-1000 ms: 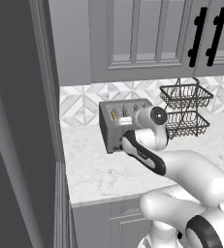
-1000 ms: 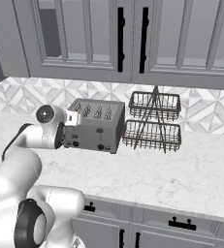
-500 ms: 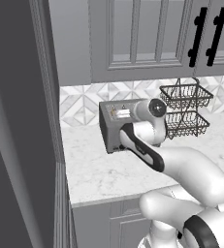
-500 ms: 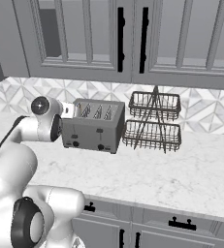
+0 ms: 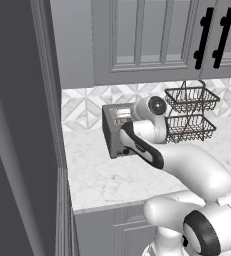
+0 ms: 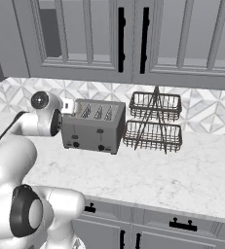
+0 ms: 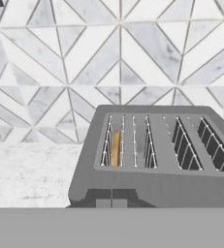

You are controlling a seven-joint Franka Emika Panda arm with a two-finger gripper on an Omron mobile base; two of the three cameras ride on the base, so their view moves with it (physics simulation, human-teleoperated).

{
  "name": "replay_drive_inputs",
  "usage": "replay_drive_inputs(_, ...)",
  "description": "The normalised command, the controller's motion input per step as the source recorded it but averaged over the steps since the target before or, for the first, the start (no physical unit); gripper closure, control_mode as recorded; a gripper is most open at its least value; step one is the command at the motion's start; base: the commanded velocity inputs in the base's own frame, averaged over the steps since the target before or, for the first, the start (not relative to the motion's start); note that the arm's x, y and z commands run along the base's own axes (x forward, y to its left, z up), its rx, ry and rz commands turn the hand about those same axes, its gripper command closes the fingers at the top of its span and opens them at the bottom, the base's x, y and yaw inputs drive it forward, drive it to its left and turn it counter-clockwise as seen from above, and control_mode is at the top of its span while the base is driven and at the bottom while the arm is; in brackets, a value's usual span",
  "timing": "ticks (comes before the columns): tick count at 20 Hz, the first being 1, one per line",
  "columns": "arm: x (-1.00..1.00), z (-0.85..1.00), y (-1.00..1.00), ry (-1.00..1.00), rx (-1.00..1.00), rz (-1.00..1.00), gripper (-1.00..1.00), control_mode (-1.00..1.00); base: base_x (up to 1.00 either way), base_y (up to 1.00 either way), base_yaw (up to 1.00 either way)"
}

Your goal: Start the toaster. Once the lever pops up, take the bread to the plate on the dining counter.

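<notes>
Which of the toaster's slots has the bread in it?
In the hand view, the leftmost slot of the toaster holds the bread, its golden edge showing; the other slots look empty.

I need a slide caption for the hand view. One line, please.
Looking down on the toaster against a tiled wall, bread sunk in its leftmost slot.
</notes>
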Motion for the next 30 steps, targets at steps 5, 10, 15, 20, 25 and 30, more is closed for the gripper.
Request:
replay_drive_inputs(5,0.24,-0.01,0.1,0.0,-0.05,0.0,1.0,-1.0,0.0,0.0,0.0)
replay_drive_inputs(10,0.26,-0.02,0.0,0.0,-0.03,-0.01,1.0,-1.0,0.0,0.0,0.0)
replay_drive_inputs(15,0.25,-0.16,0.0,0.0,-0.05,-0.01,1.0,-1.0,0.0,0.0,0.0)
replay_drive_inputs(20,0.11,-0.16,0.0,0.0,-0.02,0.0,-1.0,-1.0,0.0,0.0,0.0)
replay_drive_inputs(25,0.0,-0.02,0.0,0.0,0.0,0.0,-1.0,-1.0,0.0,0.0,0.0)
replay_drive_inputs(30,0.0,0.0,0.0,0.03,0.0,0.0,-1.0,-1.0,0.0,0.0,0.0)
